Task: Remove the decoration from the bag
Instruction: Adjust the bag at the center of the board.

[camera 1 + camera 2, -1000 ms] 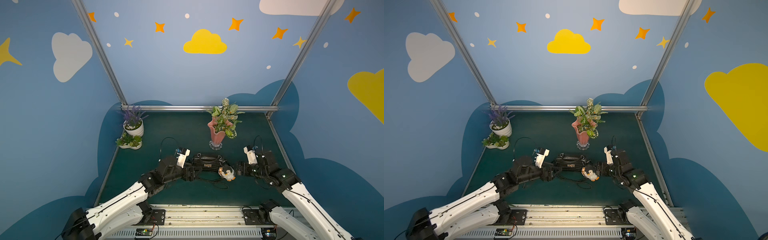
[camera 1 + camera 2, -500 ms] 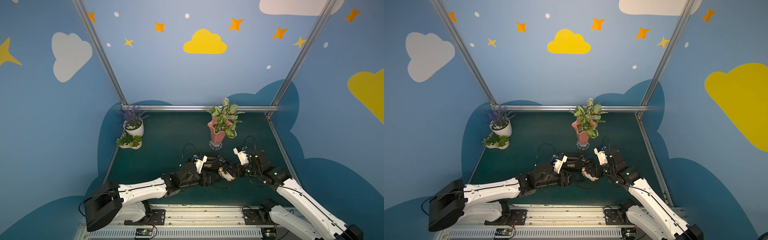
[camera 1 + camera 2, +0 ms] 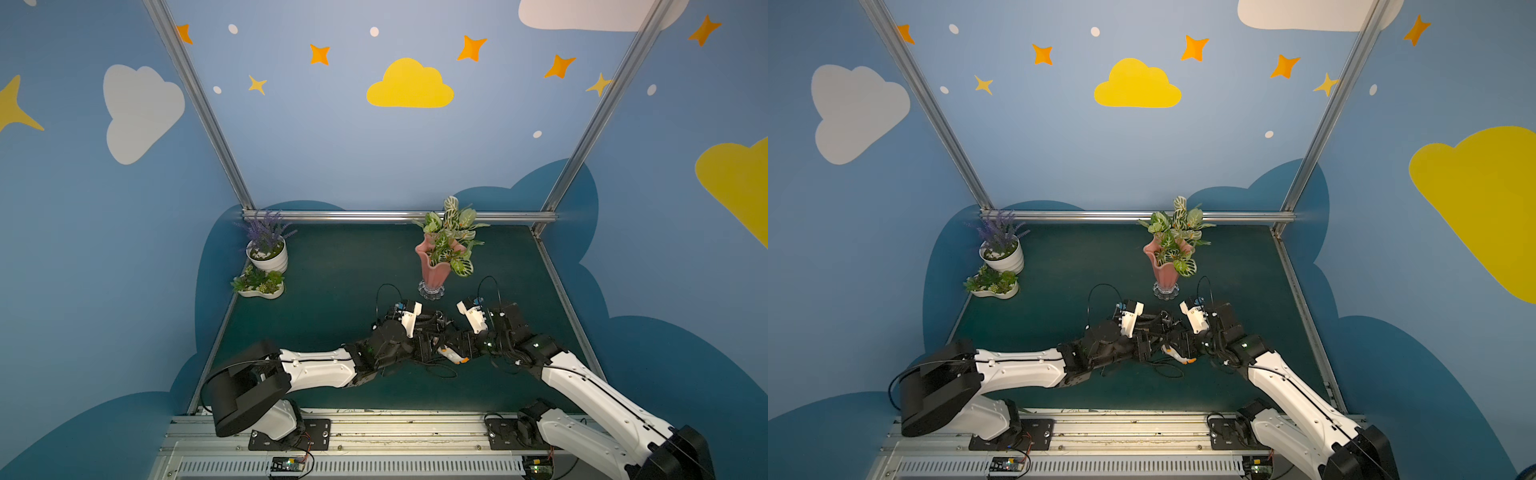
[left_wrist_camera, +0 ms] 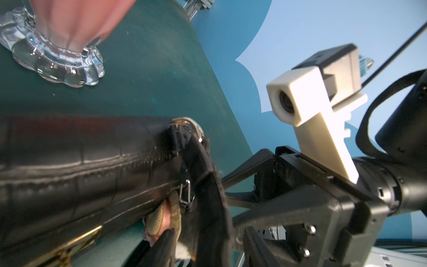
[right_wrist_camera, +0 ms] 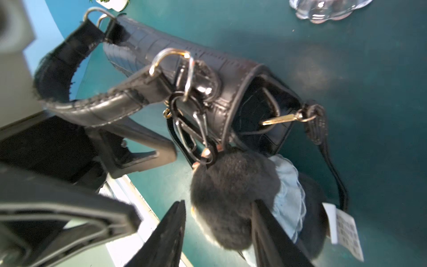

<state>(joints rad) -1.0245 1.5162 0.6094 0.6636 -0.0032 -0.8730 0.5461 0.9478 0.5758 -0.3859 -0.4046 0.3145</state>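
The black glossy bag [image 5: 184,53] lies on the green mat, mostly hidden under both grippers in a top view [image 3: 432,320]. Its handle [image 4: 212,203] runs between the fingers of my left gripper [image 4: 211,249], which is open, with a gap beside the handle. The decoration [image 5: 231,196], a plush penguin with a black back, hangs from a clip [image 5: 184,134] at the handle's ring. My right gripper [image 5: 219,235] is open around the penguin: one finger touches its fur, the other stands apart. In both top views the penguin's white and orange [image 3: 451,353] [image 3: 1177,353] shows between the grippers.
A pink vase with green leaves [image 3: 434,270] stands just behind the bag. A white pot of lavender [image 3: 268,253] and a succulent dish [image 3: 259,284] sit at the back left. The bag's thin strap [image 3: 440,370] loops on the mat in front.
Both grippers have moved in toward the bag, the left one farthest, to the right. Both pairs of jaws have narrowed, the left round the handle, the right round the penguin.
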